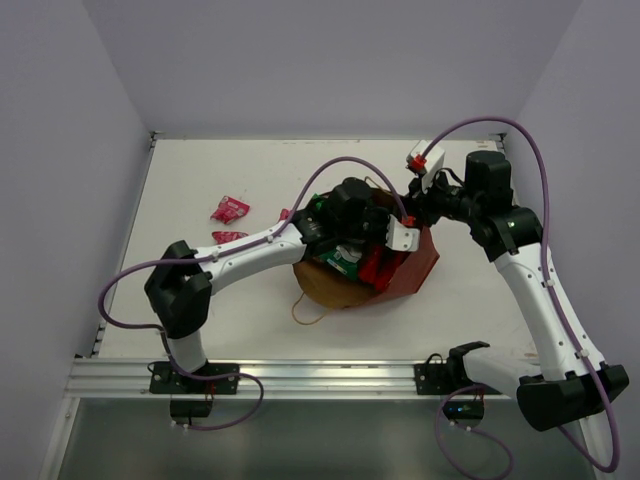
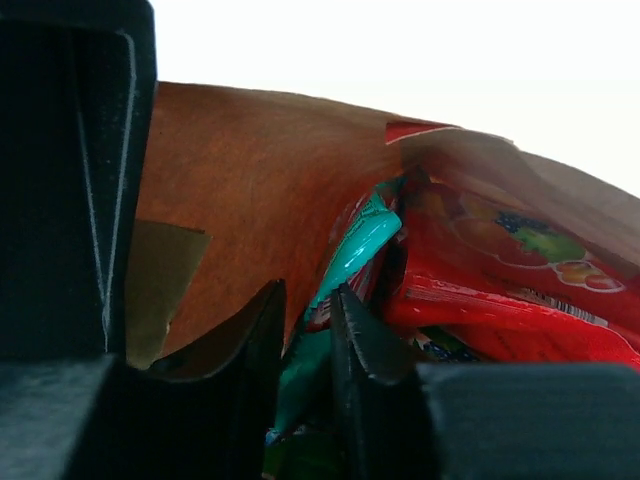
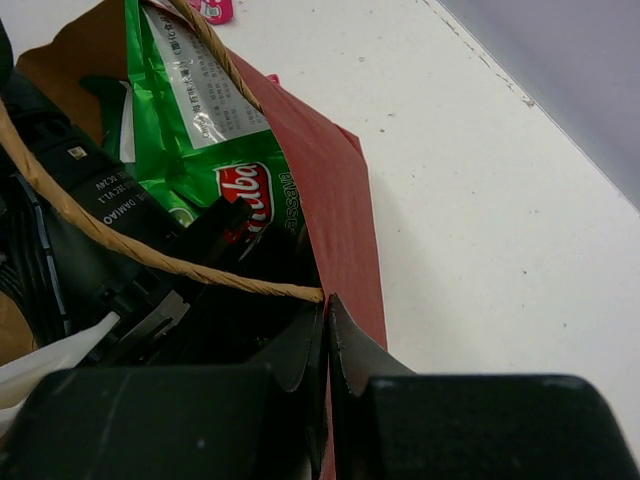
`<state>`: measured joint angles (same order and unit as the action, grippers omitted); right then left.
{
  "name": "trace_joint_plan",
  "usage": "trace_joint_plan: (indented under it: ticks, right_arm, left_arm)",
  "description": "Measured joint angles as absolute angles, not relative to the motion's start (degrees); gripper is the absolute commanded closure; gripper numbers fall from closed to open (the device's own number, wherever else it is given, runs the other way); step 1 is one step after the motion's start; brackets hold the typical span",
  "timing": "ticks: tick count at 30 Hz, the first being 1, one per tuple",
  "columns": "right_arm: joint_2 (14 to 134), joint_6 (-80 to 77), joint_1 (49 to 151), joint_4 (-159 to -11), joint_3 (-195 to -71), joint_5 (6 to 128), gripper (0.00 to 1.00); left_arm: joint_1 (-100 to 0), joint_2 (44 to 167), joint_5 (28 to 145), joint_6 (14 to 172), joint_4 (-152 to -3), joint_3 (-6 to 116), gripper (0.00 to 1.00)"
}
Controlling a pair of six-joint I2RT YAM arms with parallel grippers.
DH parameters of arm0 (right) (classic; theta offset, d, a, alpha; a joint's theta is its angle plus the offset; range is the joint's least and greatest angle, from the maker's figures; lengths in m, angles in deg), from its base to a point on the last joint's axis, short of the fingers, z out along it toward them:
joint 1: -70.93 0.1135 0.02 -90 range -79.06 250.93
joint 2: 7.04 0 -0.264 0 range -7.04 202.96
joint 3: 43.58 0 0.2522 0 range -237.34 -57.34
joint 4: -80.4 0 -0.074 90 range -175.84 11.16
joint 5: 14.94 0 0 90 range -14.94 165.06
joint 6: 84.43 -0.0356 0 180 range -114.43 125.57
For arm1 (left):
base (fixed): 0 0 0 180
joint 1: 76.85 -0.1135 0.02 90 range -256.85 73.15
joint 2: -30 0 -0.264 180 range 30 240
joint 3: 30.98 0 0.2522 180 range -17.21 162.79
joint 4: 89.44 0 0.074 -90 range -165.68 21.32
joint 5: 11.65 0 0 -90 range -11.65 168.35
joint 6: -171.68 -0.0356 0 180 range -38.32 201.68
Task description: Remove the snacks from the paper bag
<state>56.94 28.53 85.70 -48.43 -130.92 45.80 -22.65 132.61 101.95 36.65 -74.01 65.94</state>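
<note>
Your L gripper (image 2: 308, 300) sits inside the paper bag (image 2: 250, 170), tips pinching the teal packet (image 2: 362, 245). Its long axis runs straight ahead of the tips, so pull back lengthwise. R gripper (image 3: 326, 308) pinches the bag rim.

Both the left arm (image 1: 250, 252) and right arm (image 1: 548, 295) have white link shells with bulky black joints. A purple cable (image 1: 118, 285) loops along each. Black bases (image 1: 190, 378) sit bolted at the near edge. The left gripper (image 2: 307, 290) is matte black.
</note>
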Motion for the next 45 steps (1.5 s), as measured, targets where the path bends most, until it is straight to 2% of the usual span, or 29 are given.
trace_joint_plan:
  ticks: [4,6,8,20,30,32,35,36,40,45]
  right_arm:
    - [56.94,28.49,85.7,-48.54,-130.92,45.95,1.0]
    - [56.94,28.49,85.7,-48.56,-130.9,46.0,1.0]
    - [56.94,28.44,85.7,-48.56,-130.9,46.02,1.0]
    - [56.31,28.07,85.96,-49.78,-130.07,47.07,1.0]
    - [56.13,27.26,86.35,-52.06,-128.65,47.35,1.0]
    - [56.05,27.15,86.38,-52.45,-128.34,47.48,1.0]
    - [55.89,27.04,86.38,-52.69,-128.19,47.53,1.0]
    - [55.87,27.02,86.38,-52.8,-128.13,47.59,1.0]
    - [55.87,27.02,86.35,-52.97,-128.08,48.58,1.0]
    - [55.87,27.02,86.33,-52.97,-127.8,49.01,1.0]
  left_arm:
    - [-22.65,133.11,102.08,37.0,-74.43,66.22,0.83]
    - [-22.65,133.31,102.06,37.28,-74.47,66.42,0.94]
    - [-22.65,133.39,102.06,37.33,-74.45,66.44,0.99]
    - [-22.65,132.08,101.6,39.58,-72.53,66.44,0.99]
    - [-22.65,125.18,100.2,42.94,-70.12,64.39,0.99]
    - [-22.65,124.43,100.09,43.38,-70.12,64.08,0.98]
    - [-22.65,123.12,99.81,43.77,-70.3,62.82,0.9]
    - [-22.65,122.79,99.78,43.99,-70.3,62.33,0.79]
    - [-22.65,122.18,99.72,45.04,-70.91,60.76,0.61]
    - [-22.67,122.03,99.83,46.09,-71.39,60.8,0.5]
